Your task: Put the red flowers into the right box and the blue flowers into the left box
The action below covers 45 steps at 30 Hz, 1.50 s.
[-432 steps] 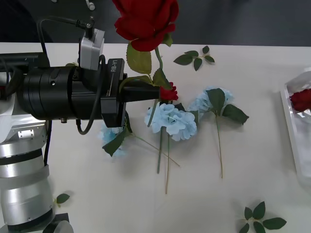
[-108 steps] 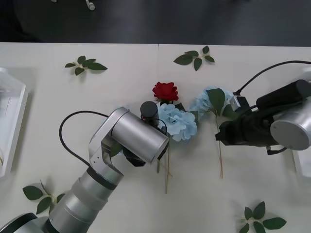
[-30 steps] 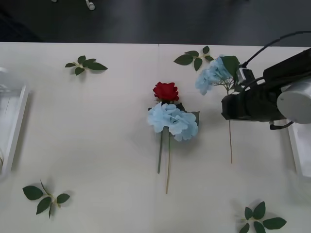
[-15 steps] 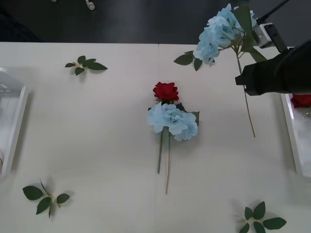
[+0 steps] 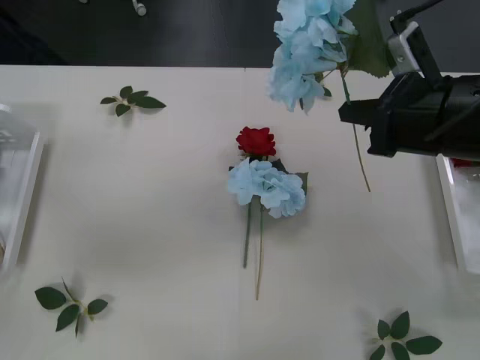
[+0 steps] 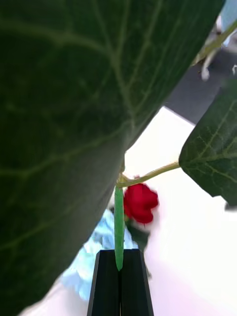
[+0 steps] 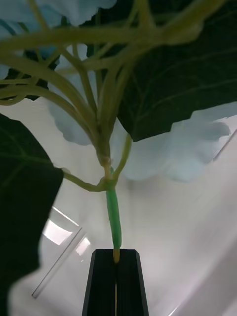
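Note:
My right gripper (image 5: 346, 112) is shut on the stem of a blue flower (image 5: 306, 46) and holds it high above the table's right side, the stem's end hanging free. In the right wrist view the black fingers (image 6: 119, 256) pinch that green stem (image 6: 118, 224) under a big leaf. On the table's middle lie a red flower (image 5: 256, 140) and another blue flower (image 5: 268, 186), both seen too in the right wrist view. My left gripper (image 7: 116, 254) is shut on a second blue flower's stem (image 7: 113, 222) over the translucent left box (image 7: 57, 269). The left box (image 5: 22, 196) and right box (image 5: 448, 214) sit at the table's edges.
Loose green leaf sprigs lie at the back left (image 5: 133, 100), front left (image 5: 71, 302), and front right (image 5: 405, 339). A bit of red (image 5: 457, 162) shows in the right box behind my right arm. The table's far edge meets a dark floor.
My right gripper has lifted the blue flower from the table to high up. Its bloom has swung up and to the left.

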Each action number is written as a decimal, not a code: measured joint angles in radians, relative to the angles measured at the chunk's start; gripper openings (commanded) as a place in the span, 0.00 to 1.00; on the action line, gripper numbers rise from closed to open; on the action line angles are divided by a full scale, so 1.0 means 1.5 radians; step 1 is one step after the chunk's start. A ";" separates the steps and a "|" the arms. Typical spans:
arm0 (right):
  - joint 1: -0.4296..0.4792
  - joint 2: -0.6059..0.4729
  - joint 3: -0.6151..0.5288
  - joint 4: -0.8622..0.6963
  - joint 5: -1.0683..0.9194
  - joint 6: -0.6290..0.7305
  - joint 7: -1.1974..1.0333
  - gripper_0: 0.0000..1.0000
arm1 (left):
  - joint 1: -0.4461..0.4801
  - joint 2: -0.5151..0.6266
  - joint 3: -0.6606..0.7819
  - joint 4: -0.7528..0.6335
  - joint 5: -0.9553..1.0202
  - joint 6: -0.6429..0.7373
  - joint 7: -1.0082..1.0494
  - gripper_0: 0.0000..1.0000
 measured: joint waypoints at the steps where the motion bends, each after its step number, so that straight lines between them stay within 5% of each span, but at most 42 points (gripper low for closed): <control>1: 0.007 -0.005 0.000 -0.008 -0.011 -0.016 0.017 0.00 | 0.000 0.000 0.000 0.000 -0.001 0.000 0.000 0.76; 2: 0.013 -0.009 0.000 -0.016 -0.023 -0.030 0.034 0.00 | 0.000 0.000 0.000 0.000 -0.001 0.000 0.000 0.98; 3: 0.018 -0.014 0.000 -0.022 -0.043 -0.044 0.051 0.00 | 0.000 0.000 0.000 0.000 -0.001 0.000 0.000 1.00; 14: 0.028 -0.024 0.000 -0.042 -0.221 -0.104 0.315 0.00 | 0.000 0.000 0.001 -0.026 0.018 0.010 -0.001 1.00; 23: 0.018 0.042 0.015 -0.044 -0.322 -0.119 0.428 0.00 | 0.000 0.000 0.064 -0.171 0.043 0.155 -0.001 1.00; 31: -0.099 0.064 0.216 -0.034 -0.304 -0.201 0.431 0.00 | -0.001 0.000 0.087 -0.282 0.091 0.248 -0.001 1.00; 40: -0.238 0.065 0.377 0.025 -0.302 -0.291 0.433 0.00 | -0.001 -0.025 0.112 -0.338 0.300 0.289 -0.009 1.00; 45: -0.327 0.095 0.478 0.082 -0.302 -0.359 0.433 0.00 | -0.001 -0.037 0.118 -0.339 0.436 0.303 -0.150 1.00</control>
